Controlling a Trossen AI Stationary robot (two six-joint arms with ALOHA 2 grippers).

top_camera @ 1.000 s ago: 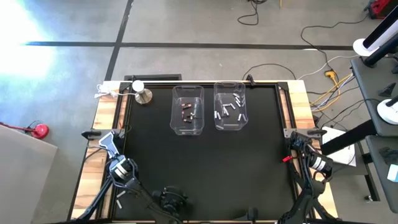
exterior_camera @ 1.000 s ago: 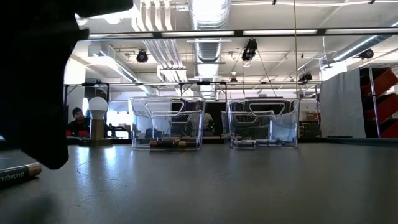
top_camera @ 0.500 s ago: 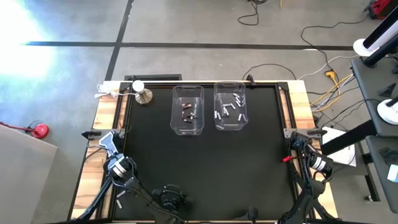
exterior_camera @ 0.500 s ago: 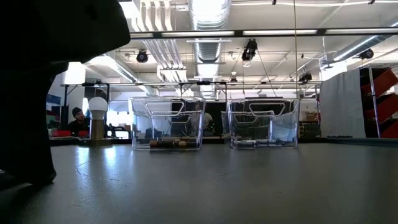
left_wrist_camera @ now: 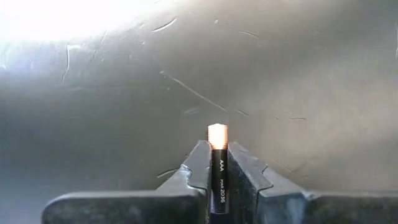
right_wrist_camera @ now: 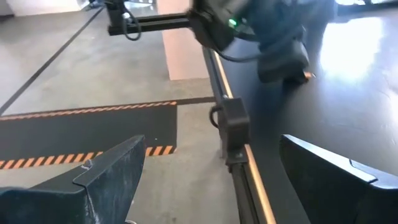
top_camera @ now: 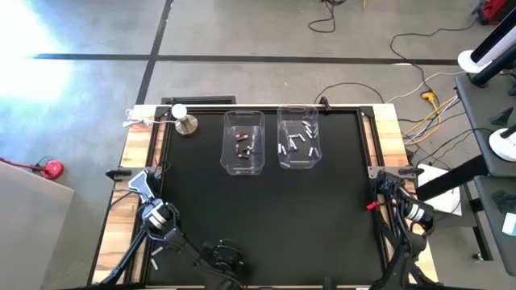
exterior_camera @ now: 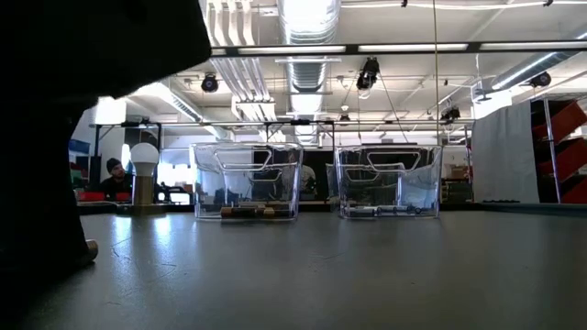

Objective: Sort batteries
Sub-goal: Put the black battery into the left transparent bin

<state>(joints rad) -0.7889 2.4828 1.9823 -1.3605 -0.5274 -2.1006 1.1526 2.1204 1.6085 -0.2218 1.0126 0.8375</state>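
The left gripper (left_wrist_camera: 217,163) is clamping a dark AAA battery (left_wrist_camera: 217,168) between its fingers (left_wrist_camera: 198,167) at the table's (top_camera: 266,209) near left corner, copper tip poking past them. The right gripper (right_wrist_camera: 211,180) is waiting wide open at the right edge. Farther off, two clear bins (top_camera: 243,142) are holding more batteries (top_camera: 297,141).

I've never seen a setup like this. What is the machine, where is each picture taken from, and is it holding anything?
It is a robot with two dark arms at a black table. One camera looks straight down, one sits at table height, and one rides on each wrist. At the table's far side stand two clear bins with small batteries inside, dark ones in one, pale ones in the other. The left gripper, at the near left corner, is shut on a dark AAA battery with a copper-coloured tip. The right gripper waits open at the table's right edge, holding nothing.
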